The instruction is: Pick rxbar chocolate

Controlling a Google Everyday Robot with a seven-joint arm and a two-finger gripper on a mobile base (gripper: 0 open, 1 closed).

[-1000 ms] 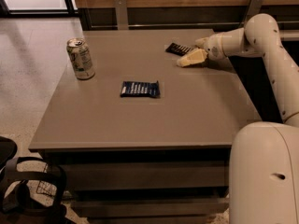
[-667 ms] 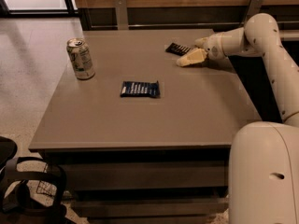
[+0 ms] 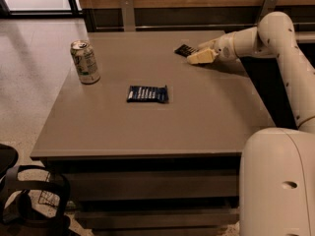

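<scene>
The rxbar chocolate (image 3: 185, 50) is a small flat bar in a black wrapper, lying near the far right of the grey table (image 3: 147, 127). My gripper (image 3: 199, 56) reaches in from the right, low over the table, and its cream fingers cover the bar's right end. Only the bar's left part shows. A dark blue wrapped bar (image 3: 147, 94) lies flat at the middle of the table, well apart from the gripper.
A silver drink can (image 3: 85, 62) stands upright at the table's left side. A wooden wall with metal brackets runs behind the table. A black chair (image 3: 29, 200) sits at the lower left. My white base (image 3: 278, 181) fills the lower right.
</scene>
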